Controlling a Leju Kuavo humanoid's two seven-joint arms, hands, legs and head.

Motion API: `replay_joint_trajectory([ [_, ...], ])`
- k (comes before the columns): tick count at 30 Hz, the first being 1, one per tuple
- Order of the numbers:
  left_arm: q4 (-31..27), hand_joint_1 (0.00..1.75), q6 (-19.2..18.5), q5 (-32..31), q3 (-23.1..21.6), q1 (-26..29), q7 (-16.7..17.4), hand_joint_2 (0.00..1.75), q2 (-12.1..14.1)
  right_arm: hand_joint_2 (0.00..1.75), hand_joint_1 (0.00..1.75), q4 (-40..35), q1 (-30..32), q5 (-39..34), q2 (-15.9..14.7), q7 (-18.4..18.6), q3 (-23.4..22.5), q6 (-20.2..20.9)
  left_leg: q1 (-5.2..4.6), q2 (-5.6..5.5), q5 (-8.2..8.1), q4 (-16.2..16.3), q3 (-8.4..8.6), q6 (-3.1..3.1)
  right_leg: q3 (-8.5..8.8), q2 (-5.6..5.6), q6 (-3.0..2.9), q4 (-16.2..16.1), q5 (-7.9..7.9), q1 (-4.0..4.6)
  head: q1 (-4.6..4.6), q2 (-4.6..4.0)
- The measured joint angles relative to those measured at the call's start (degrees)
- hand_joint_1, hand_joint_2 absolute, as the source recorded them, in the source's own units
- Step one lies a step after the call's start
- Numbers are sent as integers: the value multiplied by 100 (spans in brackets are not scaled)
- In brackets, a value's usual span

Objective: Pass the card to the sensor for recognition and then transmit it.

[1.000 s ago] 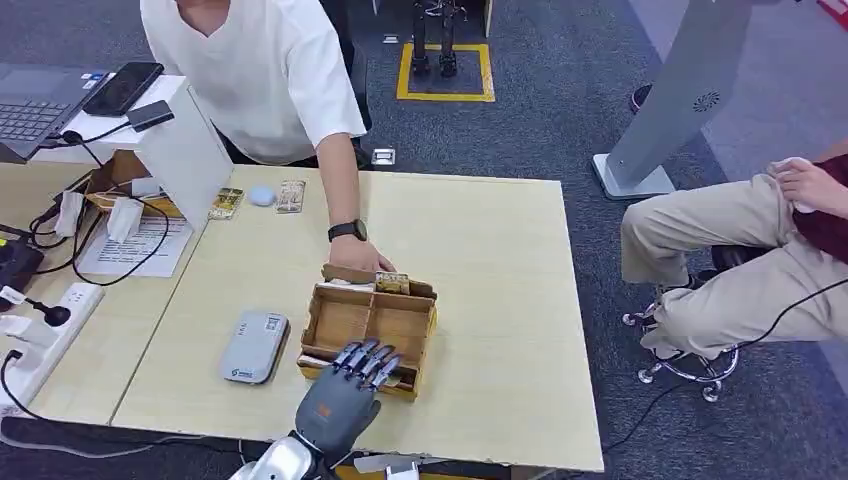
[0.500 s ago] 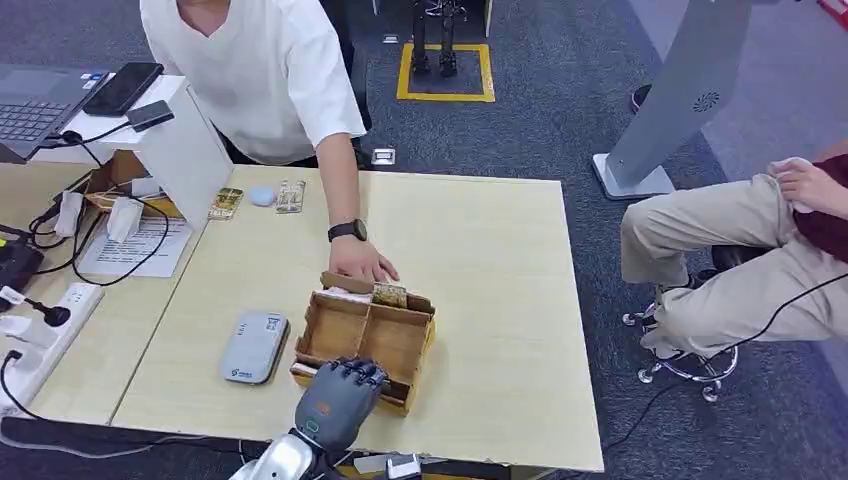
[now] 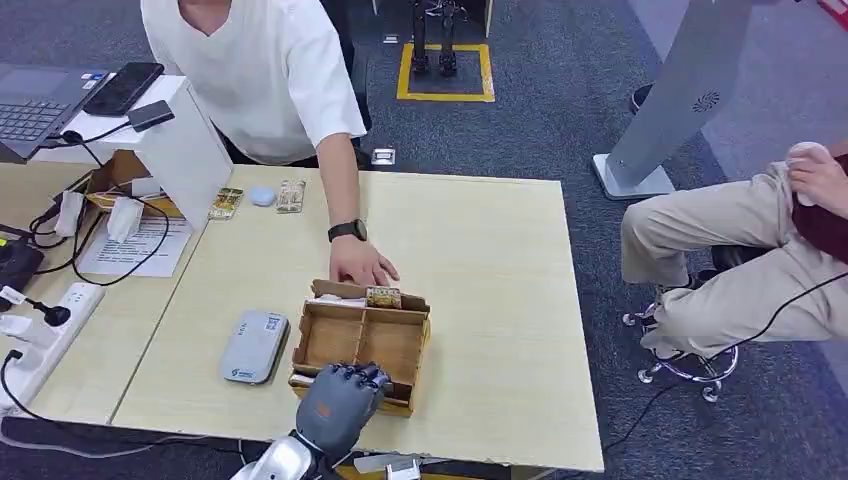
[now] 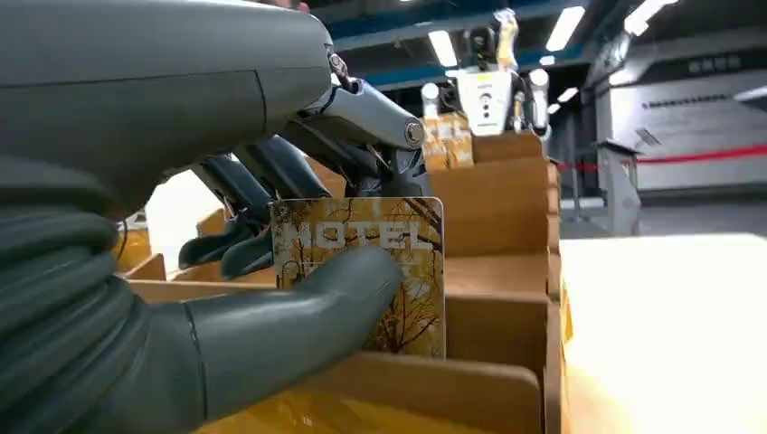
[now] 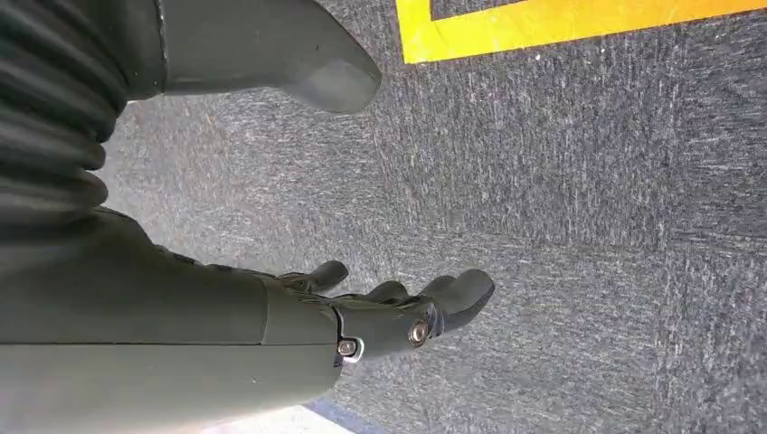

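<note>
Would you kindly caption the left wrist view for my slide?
Left hand pinches a hotel card between thumb and fingers, inside the wooden box.

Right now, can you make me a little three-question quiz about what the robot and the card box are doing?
1. True or false: the left hand pinches a card between thumb and fingers.
2. What word is printed on that card?
3. Where does the person's hand rest? A) on the grey card reader B) at the far edge of the wooden box C) on the laptop

Key: 1 true; 2 HOTEL; 3 B
</note>
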Motion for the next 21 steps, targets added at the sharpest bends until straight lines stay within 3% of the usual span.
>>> replay_joint_trajectory([
  [9,-348,175,1205,258,0,114,-186,175,-11,175,0,0,1,50,2,-9,0,-4,0,-1,0,0,-1,0,-1,-1,0,0,0,0,0,0],
  [13,-802,175,1290,568,109,193,-679,175,-120,175,0,0,5,79,2,-9,0,-4,0,-1,0,0,-1,0,0,-1,0,0,0,0,0,2],
  [16,-1014,175,1308,680,319,198,-864,175,-212,175,0,0,0,101,2,-9,0,-4,-1,-1,0,0,0,1,2,-1,0,0,0,0,0,0],
  [21,-1405,175,1308,1365,756,213,-1497,175,-461,175,0,4,0,149,2,-9,0,-4,0,-2,0,0,1,0,0,-2,0,0,0,0,0,0],
])
